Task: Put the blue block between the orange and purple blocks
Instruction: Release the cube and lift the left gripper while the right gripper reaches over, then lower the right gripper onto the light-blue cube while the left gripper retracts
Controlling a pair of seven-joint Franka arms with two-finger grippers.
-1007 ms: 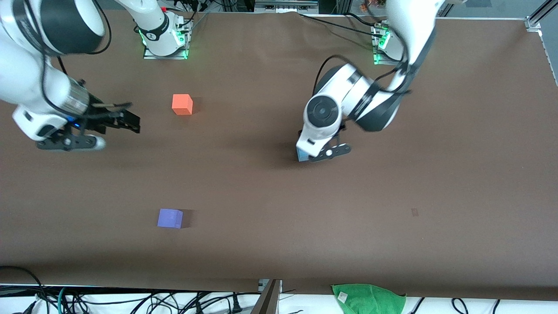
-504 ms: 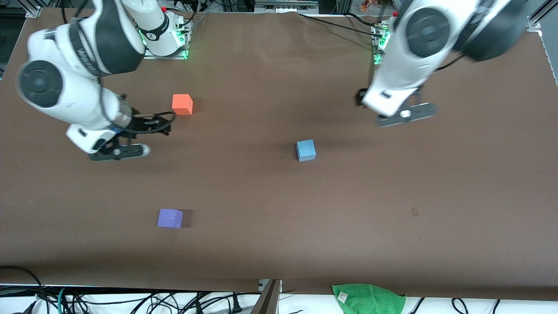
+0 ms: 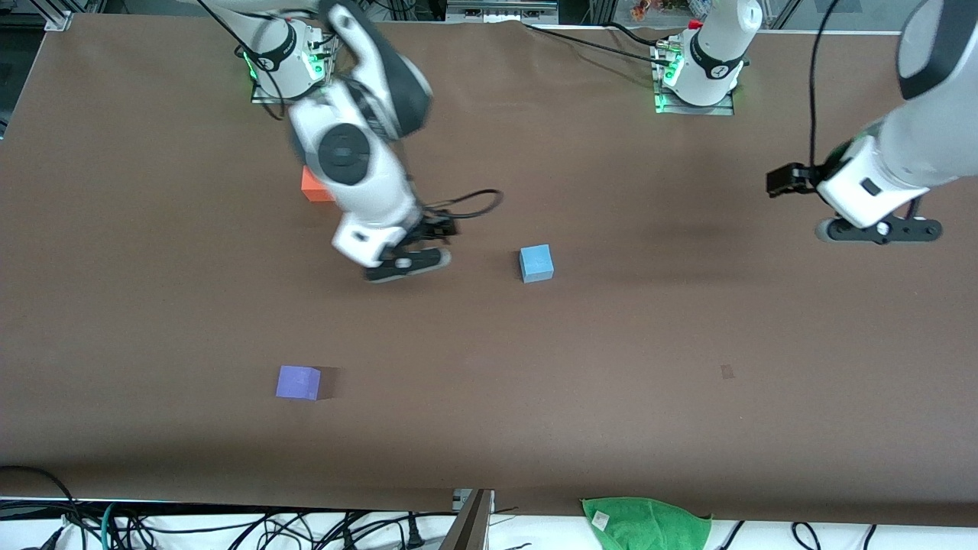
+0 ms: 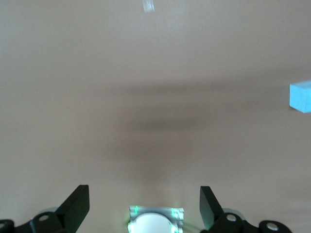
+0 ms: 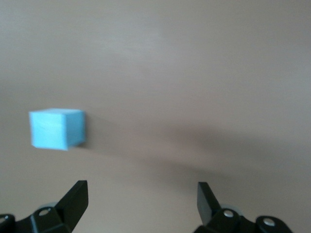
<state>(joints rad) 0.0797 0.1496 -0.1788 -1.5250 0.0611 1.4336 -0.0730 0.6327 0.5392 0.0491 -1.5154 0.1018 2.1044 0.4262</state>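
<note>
We are waiting with the left gripper (image 3: 795, 183), jaws apart, at frame right. Right gripper (image 3: 435, 229), jaws apart and empty, is hovering mid-frame beside the blue block (image 3: 536, 263); we should centre squarely before descending. Orange block (image 3: 312, 188) upper-left, purple block (image 3: 298, 382) lower-left.

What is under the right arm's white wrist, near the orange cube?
Part of the small bright orange matte cube shows beside the right arm's wrist; the rest is covered. The open right gripper hangs over bare brown table.

Both arms are wearing glossy white shells with black joint bands and round grey caps, black cables looping alongside. Green lights are glowing at their bases, and black, wedge-tipped fingers (image 4: 77, 206) are showing on each gripper.
</note>
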